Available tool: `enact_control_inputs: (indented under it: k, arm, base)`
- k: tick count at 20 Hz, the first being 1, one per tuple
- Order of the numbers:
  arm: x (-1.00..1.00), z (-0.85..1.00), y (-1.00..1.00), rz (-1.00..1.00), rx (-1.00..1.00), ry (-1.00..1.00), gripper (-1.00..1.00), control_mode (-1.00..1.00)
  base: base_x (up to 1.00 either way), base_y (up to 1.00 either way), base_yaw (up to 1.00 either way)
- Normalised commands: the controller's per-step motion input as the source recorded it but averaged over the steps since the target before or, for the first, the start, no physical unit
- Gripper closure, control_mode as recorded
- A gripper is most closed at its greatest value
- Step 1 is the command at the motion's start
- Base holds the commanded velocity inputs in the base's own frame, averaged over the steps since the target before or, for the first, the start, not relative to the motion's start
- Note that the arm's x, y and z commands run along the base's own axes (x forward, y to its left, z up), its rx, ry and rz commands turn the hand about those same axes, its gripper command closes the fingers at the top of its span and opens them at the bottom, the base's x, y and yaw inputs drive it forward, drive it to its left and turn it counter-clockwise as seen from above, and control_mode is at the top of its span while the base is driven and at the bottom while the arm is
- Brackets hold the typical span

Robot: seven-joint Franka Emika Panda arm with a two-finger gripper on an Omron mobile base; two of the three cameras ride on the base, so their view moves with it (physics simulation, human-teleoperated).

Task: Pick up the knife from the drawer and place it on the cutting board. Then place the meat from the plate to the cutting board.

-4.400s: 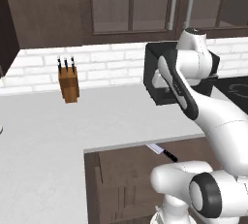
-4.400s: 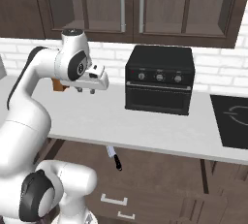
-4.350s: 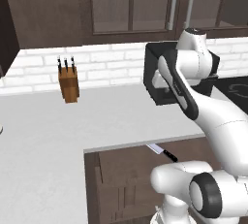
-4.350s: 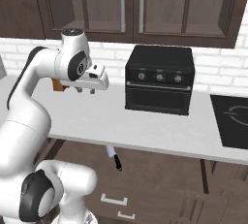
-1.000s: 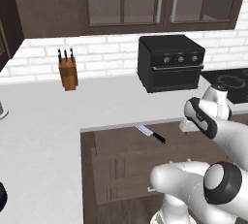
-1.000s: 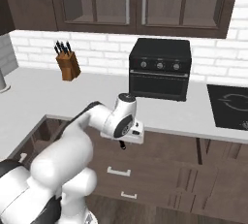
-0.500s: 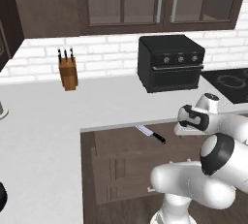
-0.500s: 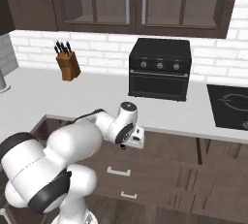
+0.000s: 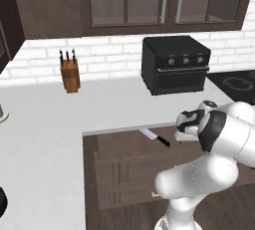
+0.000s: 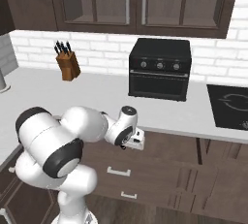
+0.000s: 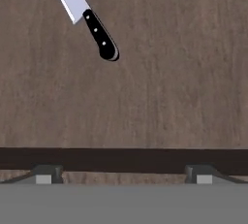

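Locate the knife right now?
The knife lies flat on the floor of the open drawer, near its back edge under the counter lip, just left of the hand in the left base view.

drawer (image 11: 160, 97) floor bare — knife (image 11: 89, 22) unobstructed

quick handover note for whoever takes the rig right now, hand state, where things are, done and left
Hand: open and empty, above the open dark brown wooden drawer, right of the knife.
Long knife with silver-grey blade and black handle: lying flat in the drawer; in the hand view it sits ahead, handle end nearer the fingertips.
Done: drawer is open.
Left: grasp the knife and carry it to the cutting board, then move the meat from plate to board.
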Motion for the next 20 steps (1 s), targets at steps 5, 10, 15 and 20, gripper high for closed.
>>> enact_control_inputs:
  k: [5, 10, 15, 20]
  arm:
    - [0.3, -0.2, 0.0, 0.0, 0.0, 0.0, -1.0, -1.0]
    - [0.31, -0.19, -0.01, 0.0, 0.0, 0.0, -1.0, -1.0]
    - [0.27, -0.28, -0.07, 0.0, 0.0, 0.0, -1.0, -1.0]
    - [0.17, -0.37, -0.1, 0.0, 0.0, 0.0, -1.0, -1.0]
  base:
    - [0.0, 0.0, 0.0]
    - [0.0, 0.0, 0.0]
    - [0.0, 0.0, 0.0]
    - [0.0, 0.0, 0.0]
